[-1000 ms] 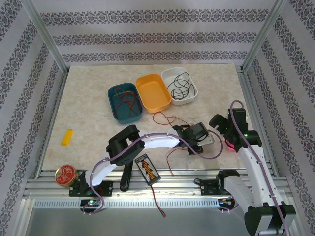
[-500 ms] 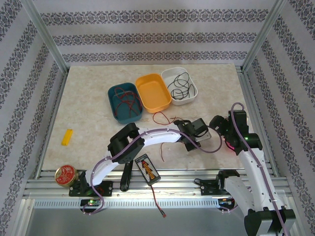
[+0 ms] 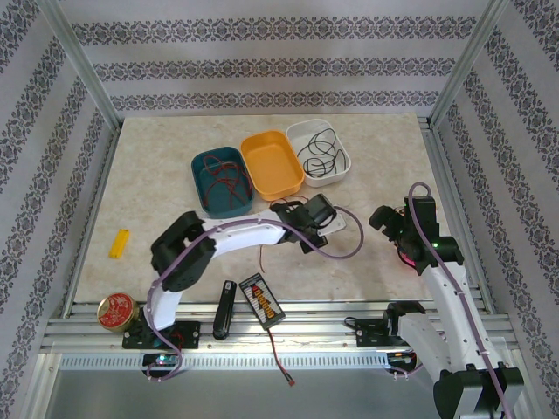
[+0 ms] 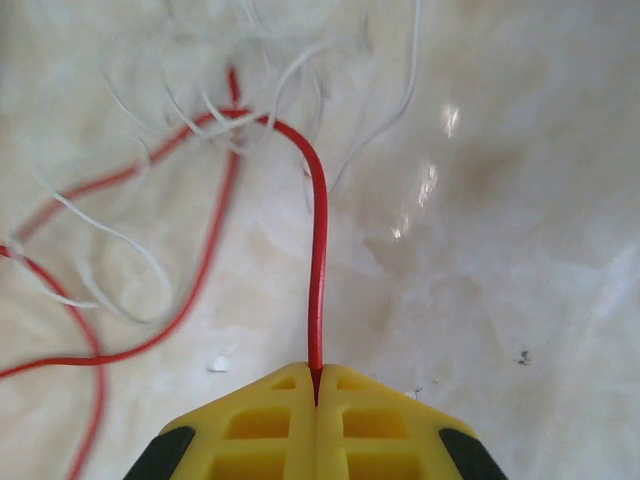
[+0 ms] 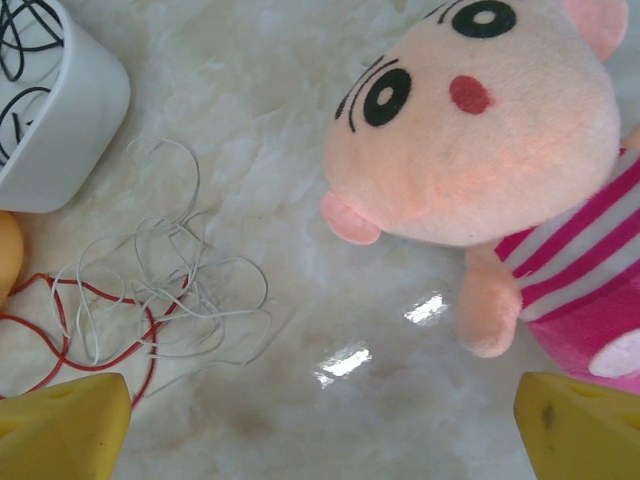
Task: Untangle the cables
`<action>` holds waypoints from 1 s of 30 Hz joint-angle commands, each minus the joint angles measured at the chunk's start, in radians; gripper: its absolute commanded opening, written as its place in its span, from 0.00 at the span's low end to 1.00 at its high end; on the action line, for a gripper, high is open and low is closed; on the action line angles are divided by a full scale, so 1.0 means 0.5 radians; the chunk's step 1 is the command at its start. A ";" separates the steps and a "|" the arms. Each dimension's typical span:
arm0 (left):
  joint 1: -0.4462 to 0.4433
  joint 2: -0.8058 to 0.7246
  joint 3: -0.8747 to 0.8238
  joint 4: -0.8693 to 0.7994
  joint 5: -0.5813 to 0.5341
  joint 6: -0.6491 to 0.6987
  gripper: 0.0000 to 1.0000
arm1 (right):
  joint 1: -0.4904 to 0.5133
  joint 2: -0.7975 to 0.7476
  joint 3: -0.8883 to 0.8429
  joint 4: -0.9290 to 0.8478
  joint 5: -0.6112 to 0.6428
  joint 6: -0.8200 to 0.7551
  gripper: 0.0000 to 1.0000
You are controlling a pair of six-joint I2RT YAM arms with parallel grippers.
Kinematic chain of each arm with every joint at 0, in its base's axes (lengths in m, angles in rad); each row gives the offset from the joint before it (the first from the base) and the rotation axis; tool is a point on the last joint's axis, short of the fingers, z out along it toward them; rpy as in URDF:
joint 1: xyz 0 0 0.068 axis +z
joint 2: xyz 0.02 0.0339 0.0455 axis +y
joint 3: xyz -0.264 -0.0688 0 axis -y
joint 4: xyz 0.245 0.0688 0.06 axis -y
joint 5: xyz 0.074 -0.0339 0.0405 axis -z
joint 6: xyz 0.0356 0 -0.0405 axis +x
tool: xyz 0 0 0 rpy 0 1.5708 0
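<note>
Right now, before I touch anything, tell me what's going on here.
The left gripper is shut on a red cable, which runs forward into a loose tangle with a white cable on the table. The right gripper is open, hanging over the table beside a pink plush toy, holding nothing. At the back, a black cable lies in the white tray and another reddish one in the teal tray.

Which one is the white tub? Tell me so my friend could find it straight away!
On the marble-look table, look at the far side for three tubs in a row. The white tub is at the right end, next to the orange tub. It is the one holding black wire loops; the teal tub at the other end holds reddish wire.
</note>
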 commanded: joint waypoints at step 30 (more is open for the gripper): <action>0.286 -1.012 -0.956 1.280 0.542 -0.065 0.00 | 0.403 0.183 -0.014 0.527 -0.287 -0.060 0.98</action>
